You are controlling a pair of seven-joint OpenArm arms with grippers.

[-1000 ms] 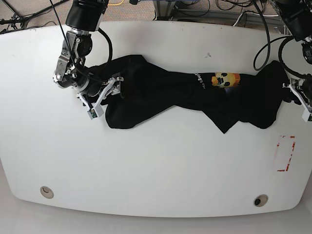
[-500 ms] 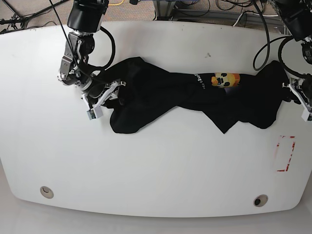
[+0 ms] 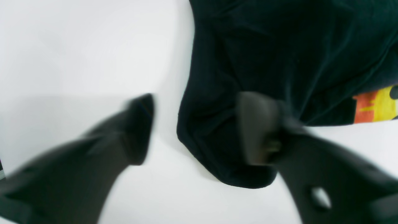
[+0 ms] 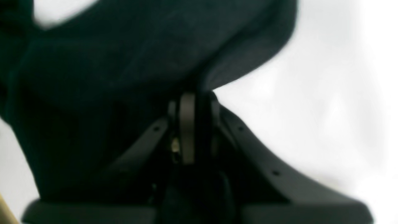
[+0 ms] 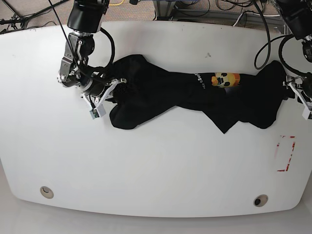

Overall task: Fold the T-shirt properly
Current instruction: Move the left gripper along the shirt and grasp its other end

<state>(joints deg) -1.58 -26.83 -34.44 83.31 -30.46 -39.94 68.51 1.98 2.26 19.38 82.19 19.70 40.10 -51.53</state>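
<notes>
The black T-shirt (image 5: 185, 92) lies bunched in a long strip across the white table (image 5: 156, 165), its yellow-orange face print (image 5: 225, 79) facing up. My right gripper (image 5: 105, 95) is at the strip's left end. In the right wrist view its jaws (image 4: 186, 102) are pressed together on black cloth (image 4: 124, 62). My left gripper (image 5: 298, 95) is at the strip's right end. In the left wrist view it (image 3: 199, 105) stands open, with a rounded fold of the T-shirt (image 3: 217, 149) lying between the fingers and against the right finger (image 3: 258, 127). The print's edge (image 3: 376, 104) shows at right.
A red-outlined rectangle (image 5: 285, 153) is marked on the table near the right edge. Two round holes (image 5: 47, 191) (image 5: 260, 200) sit near the front edge. Cables and floor lie beyond the far edge.
My right gripper has moved in a little and shut on the T-shirt's left end, bunching the cloth there. My left gripper has opened wide at the right end.
</notes>
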